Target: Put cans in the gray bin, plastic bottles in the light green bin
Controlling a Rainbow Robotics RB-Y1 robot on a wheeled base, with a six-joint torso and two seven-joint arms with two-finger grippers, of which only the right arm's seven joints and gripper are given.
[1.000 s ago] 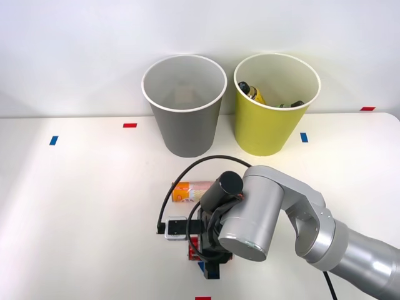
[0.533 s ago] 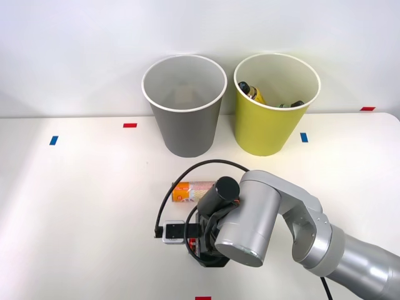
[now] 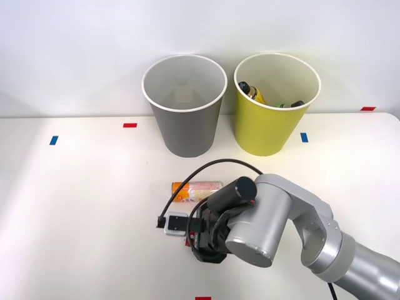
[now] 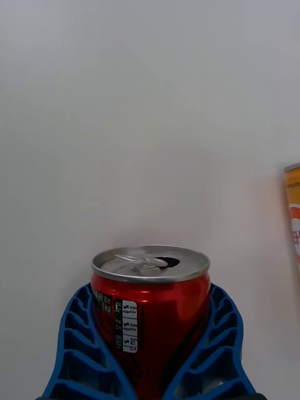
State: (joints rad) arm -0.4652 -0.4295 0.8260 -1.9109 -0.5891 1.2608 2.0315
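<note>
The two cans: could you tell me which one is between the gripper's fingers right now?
The red can, its opened silver top showing, sits between the right gripper's blue fingers. The orange-and-white can lies free on its side on the table.

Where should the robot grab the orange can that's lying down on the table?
Probably around its middle, coming down from above. The orange can lies on its side on the table, so its rounded sides are free for one finger on each. The right gripper currently holds the red can.
</note>
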